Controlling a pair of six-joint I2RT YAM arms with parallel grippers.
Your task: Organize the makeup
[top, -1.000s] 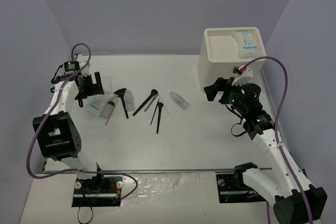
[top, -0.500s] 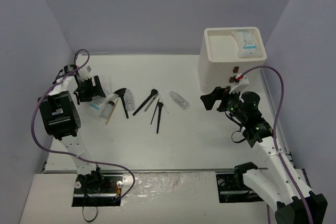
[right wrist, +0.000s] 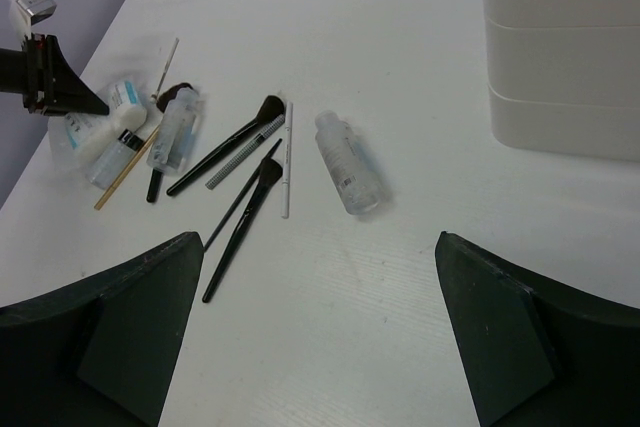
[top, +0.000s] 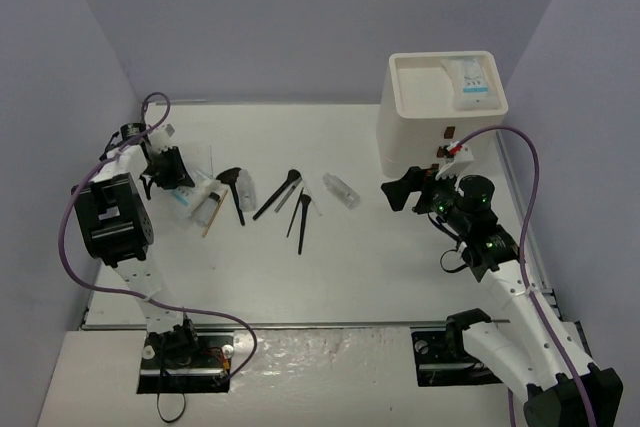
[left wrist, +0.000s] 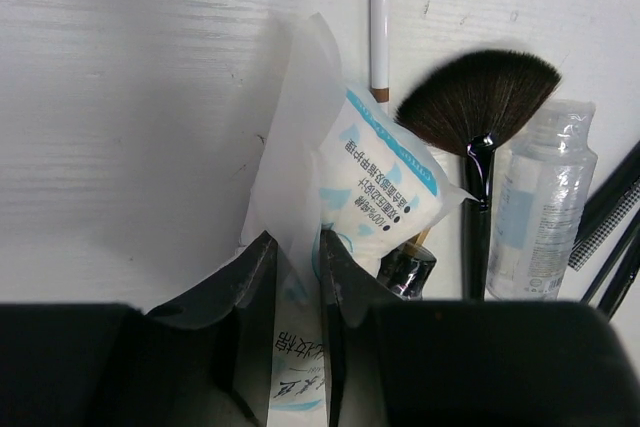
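Note:
My left gripper (left wrist: 297, 247) is shut on the edge of a white sachet with blue print (left wrist: 385, 182), low over the table at the far left (top: 170, 169). Beside the sachet lie a black fan brush (left wrist: 478, 107), a clear bottle (left wrist: 540, 207), a small black-capped vial (left wrist: 405, 269), a wooden stick and a white pencil (left wrist: 377, 17). More thin black brushes (top: 278, 194) lie mid-table, with another clear bottle (top: 340, 190) to their right. A second sachet (top: 470, 82) lies in the open top of the white box (top: 420, 142). My right gripper (top: 405, 187) hangs open and holds nothing (right wrist: 315, 237).
The tall white drawer box (right wrist: 560, 47) stands at the back right, just behind my right gripper. Purple walls close in the table on the left, back and right. The left arm's cable (top: 75, 237) loops along the left edge.
My left gripper's jaws have shut on the sachet's edge. The left arm has come down towards the table. My right gripper has moved only a little.

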